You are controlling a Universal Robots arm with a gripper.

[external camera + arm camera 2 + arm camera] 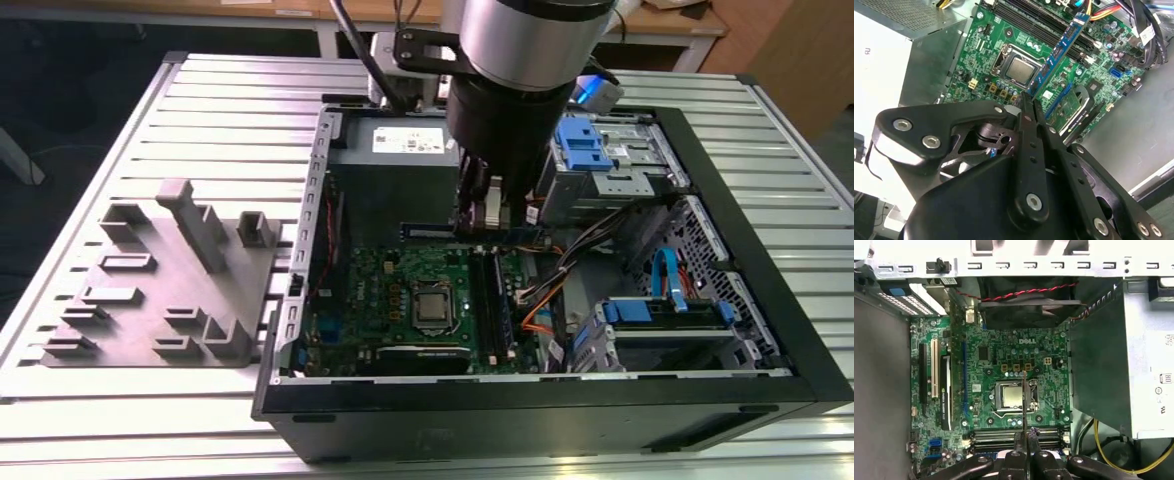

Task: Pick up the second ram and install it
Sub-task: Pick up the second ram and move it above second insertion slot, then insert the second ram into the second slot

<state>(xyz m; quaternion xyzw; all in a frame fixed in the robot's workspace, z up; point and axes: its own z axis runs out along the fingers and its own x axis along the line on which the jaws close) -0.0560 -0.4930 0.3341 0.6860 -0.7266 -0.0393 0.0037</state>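
My end effector (1027,101) is clamped firmly on the second ram (1059,55), holding it crosswise above the motherboard slots (999,435) inside the open computer case (534,395): pickup looks done to me, seating in a slot not yet.

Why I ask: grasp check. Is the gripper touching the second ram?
Touching. In the second wrist view, the gripper pinches the second ram, no gap visible.

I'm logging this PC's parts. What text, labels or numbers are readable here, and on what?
No line can be quoted.
Power supply label: print too small.
Motherboard: a white maker's logo; other markings too small.
Ram held by the gripper: no readable print.
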